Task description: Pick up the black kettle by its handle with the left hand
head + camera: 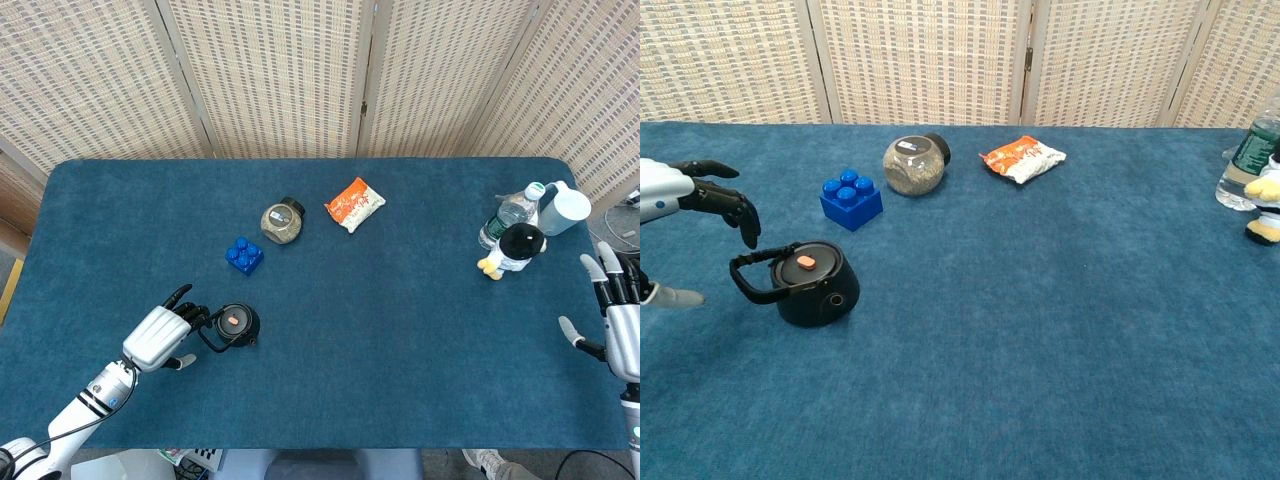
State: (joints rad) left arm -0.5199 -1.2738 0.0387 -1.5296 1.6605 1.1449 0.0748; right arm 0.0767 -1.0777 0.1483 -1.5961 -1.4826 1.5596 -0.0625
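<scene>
The black kettle (238,324) with an orange button on its lid stands on the blue table at the front left, also in the chest view (814,284). Its loop handle (748,278) points left toward my left hand (157,337). That hand (685,192) hovers just left of the handle, with its dark fingers (741,217) curled down over the handle's top and the thumb (670,297) low and apart. Nothing is held in it. My right hand (621,325) stays at the table's right edge with its fingers spread.
A blue toy brick (244,255), a round jar lying on its side (283,222) and an orange snack packet (354,203) lie behind the kettle. At the far right stand a water bottle (508,214), a penguin toy (518,248) and a white container (563,208).
</scene>
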